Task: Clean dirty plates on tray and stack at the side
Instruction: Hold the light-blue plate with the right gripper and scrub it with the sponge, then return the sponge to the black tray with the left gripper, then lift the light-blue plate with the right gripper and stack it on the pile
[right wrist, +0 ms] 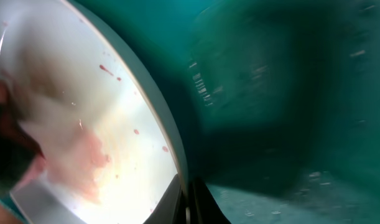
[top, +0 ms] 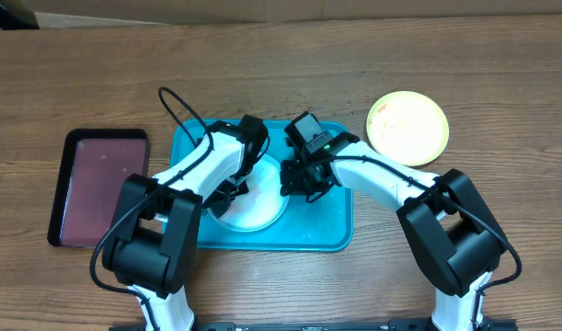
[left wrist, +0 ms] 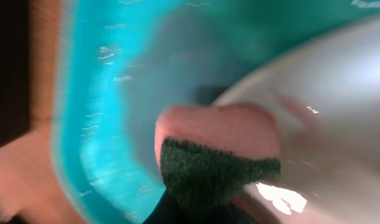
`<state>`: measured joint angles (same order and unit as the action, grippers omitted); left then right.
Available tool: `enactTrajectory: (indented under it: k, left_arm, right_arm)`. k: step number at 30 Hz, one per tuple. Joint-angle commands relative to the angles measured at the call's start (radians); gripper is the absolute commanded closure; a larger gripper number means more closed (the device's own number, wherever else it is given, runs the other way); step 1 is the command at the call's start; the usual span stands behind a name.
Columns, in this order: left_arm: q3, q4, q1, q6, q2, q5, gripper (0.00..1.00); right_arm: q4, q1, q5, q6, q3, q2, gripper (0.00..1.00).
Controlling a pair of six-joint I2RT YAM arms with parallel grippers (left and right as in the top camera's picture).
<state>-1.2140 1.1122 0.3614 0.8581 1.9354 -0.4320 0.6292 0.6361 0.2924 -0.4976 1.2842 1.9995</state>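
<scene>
A white plate with reddish streaks lies in the turquoise tray. My left gripper is over the plate's left part, shut on a pink sponge with a green scouring face, which presses on the white plate. My right gripper is shut on the plate's right rim; in the right wrist view its fingers pinch the edge of the streaked plate above the tray. A yellow-green plate sits on the table to the right of the tray.
A dark maroon tray with a black rim lies on the wooden table left of the turquoise tray. Both arms reach in from the table's near edge and crowd the tray's middle.
</scene>
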Motion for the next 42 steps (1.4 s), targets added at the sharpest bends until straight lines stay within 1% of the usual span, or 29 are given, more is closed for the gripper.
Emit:
enactTrajectory:
  k: [1,4,6,9,11,12,14,16,19,23,24,28,29,31,33,37,40,42]
  left_arm:
    - [-0.045,0.089,-0.041,0.145,0.036,-0.296,0.96]
    - [-0.140,0.154,-0.043,0.144,0.011,-0.250,0.96]
    - [-0.199,0.178,-0.053,0.137,-0.021,-0.182,0.96]
    - [-0.250,0.159,-0.097,0.061,-0.091,-0.042,0.96]
    - [-0.262,0.134,-0.151,-0.005,-0.145,0.062,0.96]
    - [-0.262,0.115,-0.228,-0.062,-0.196,0.150,0.96]
    - [-0.262,0.113,-0.332,-0.105,-0.239,0.227,0.96]
    - [-0.262,0.119,-0.442,-0.134,-0.264,0.290,0.96]
    - [-0.262,0.143,-0.616,-0.147,-0.269,0.394,0.96]
    - [-0.237,0.147,-0.829,-0.230,-0.263,0.509,0.96]
    - [-0.221,0.147,-0.912,-0.233,-0.262,0.560,0.96]
    - [-0.197,0.135,-1.026,-0.233,-0.261,0.583,0.96]
    - [-0.191,0.133,-1.059,-0.233,-0.260,0.582,0.96]
    - [-0.183,0.125,-1.073,-0.233,-0.260,0.582,0.96]
    - [-0.172,0.113,-1.075,-0.233,-0.260,0.583,0.96]
    - [-0.146,0.091,-1.074,-0.230,-0.260,0.582,0.96]
    - [-0.137,0.083,-1.074,-0.230,-0.260,0.582,0.96]
    - [-0.136,0.083,-1.074,-0.230,-0.260,0.582,0.96]
  right_arm:
    - [0.030,-0.048,-0.127,0.002,0.000,0.010,0.96]
    - [0.030,-0.048,-0.105,0.021,0.009,0.003,0.96]
    - [0.031,-0.048,-0.097,0.035,0.021,-0.014,0.96]
    - [0.031,-0.047,-0.097,0.061,0.036,-0.060,0.96]
    - [0.031,-0.047,-0.101,0.094,0.043,-0.102,0.96]
    - [0.038,-0.047,-0.130,0.116,0.053,-0.143,0.96]
    - [0.050,-0.046,-0.165,0.166,0.066,-0.185,0.96]
    - [0.074,-0.037,-0.239,0.197,0.082,-0.222,0.96]
    - [0.115,-0.001,-0.410,0.248,0.115,-0.275,0.96]
    - [0.164,0.077,-0.639,0.289,0.178,-0.328,0.96]
    - [0.173,0.127,-0.753,0.340,0.211,-0.341,0.96]
    - [0.183,0.245,-1.036,0.451,0.270,-0.346,0.96]
    - [0.171,0.306,-1.193,0.500,0.285,-0.346,0.96]
    - [0.137,0.367,-1.344,0.573,0.288,-0.346,0.96]
    - [0.093,0.426,-1.468,0.682,0.287,-0.346,0.96]
    - [-0.008,0.517,-1.595,0.913,0.288,-0.346,0.96]
    - [-0.087,0.563,-1.651,1.076,0.288,-0.346,0.96]
    - [-0.139,0.583,-1.682,1.155,0.288,-0.346,0.96]
